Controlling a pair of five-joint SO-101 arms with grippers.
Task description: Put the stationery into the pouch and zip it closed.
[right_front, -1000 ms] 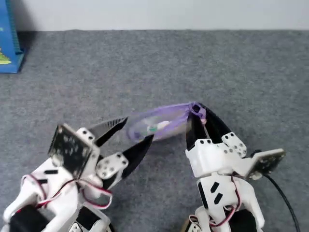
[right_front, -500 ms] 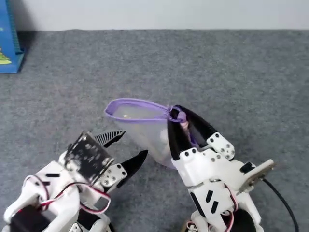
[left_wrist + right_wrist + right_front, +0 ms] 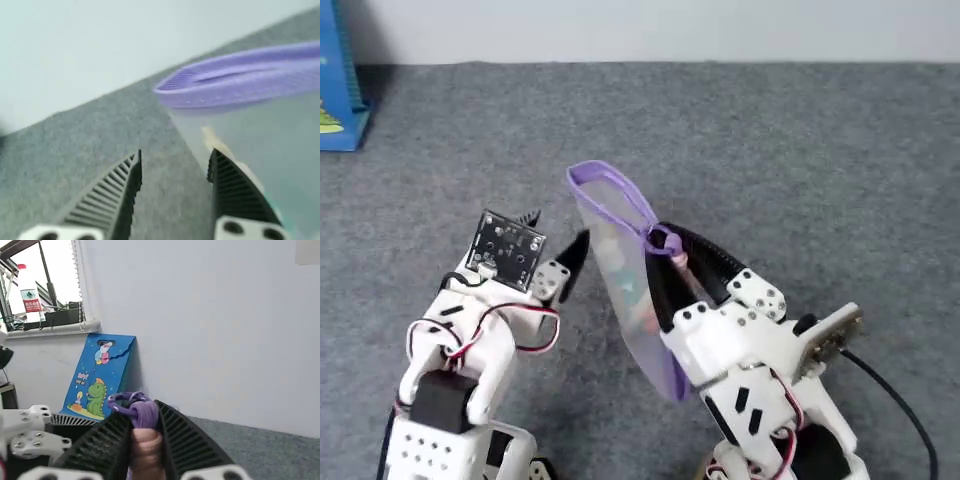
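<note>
Right gripper (image 3: 672, 240) is clamped on the zip pull (image 3: 140, 410) at the pouch's (image 3: 615, 235) upper end; the pouch is hung from it, stationery (image 3: 632, 295) inside. Left gripper (image 3: 556, 228) is half open beside the pouch. Risk: unbraced, the pouch may swing and the pull be lost.

The clear pouch (image 3: 620, 250) with its purple zip rim stands tilted on edge, small colourful stationery (image 3: 638, 305) showing inside.

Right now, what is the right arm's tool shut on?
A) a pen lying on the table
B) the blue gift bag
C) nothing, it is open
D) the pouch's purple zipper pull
D: the right tool is clamped on the purple zipper pull at the top edge of the pouch.
</note>
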